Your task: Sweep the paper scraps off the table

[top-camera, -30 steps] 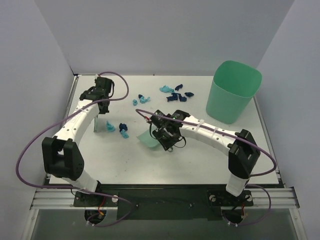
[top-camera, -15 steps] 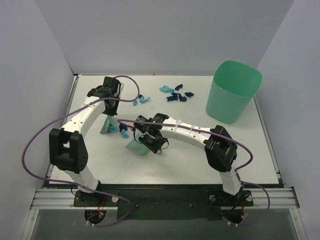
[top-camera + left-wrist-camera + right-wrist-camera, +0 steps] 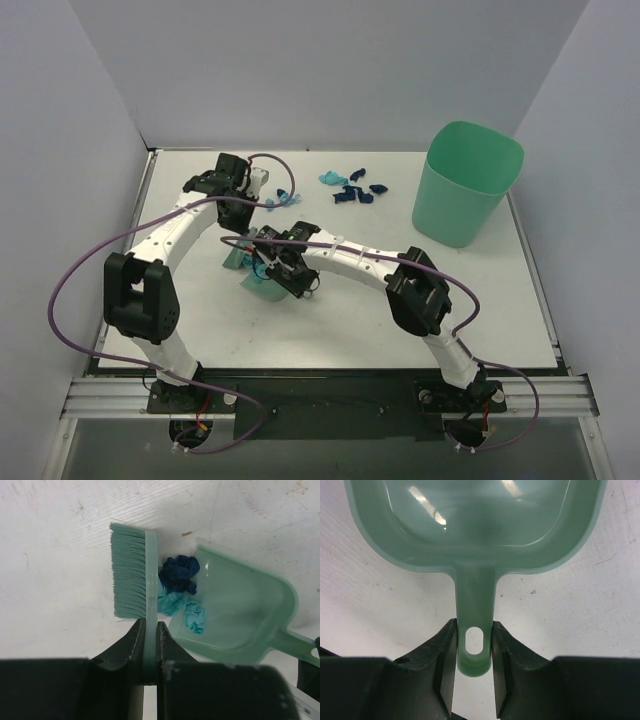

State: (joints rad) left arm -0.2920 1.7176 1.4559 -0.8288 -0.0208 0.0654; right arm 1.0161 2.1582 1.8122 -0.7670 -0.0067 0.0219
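Note:
My left gripper (image 3: 238, 222) is shut on the handle of the green hand brush (image 3: 132, 575), jaws tight on it (image 3: 151, 625). My right gripper (image 3: 282, 273) is shut on the handle of a green dustpan (image 3: 470, 510), jaws on both sides of the handle (image 3: 473, 625). In the left wrist view the brush stands at the dustpan's (image 3: 250, 615) lip, with a navy paper scrap (image 3: 179, 572) and two teal scraps (image 3: 195, 617) between them, at and over the lip. More paper scraps (image 3: 350, 190) lie at the back of the white table (image 3: 400, 320), and three (image 3: 280, 200) lie near my left wrist.
A tall green bin (image 3: 468, 195) stands at the back right of the table. Grey walls close in the left, back and right sides. Purple cables loop from both arms over the table's left and middle.
My right gripper has moved left with the dustpan, and my left gripper has moved right with the brush. The brush and dustpan have come together around the scraps.

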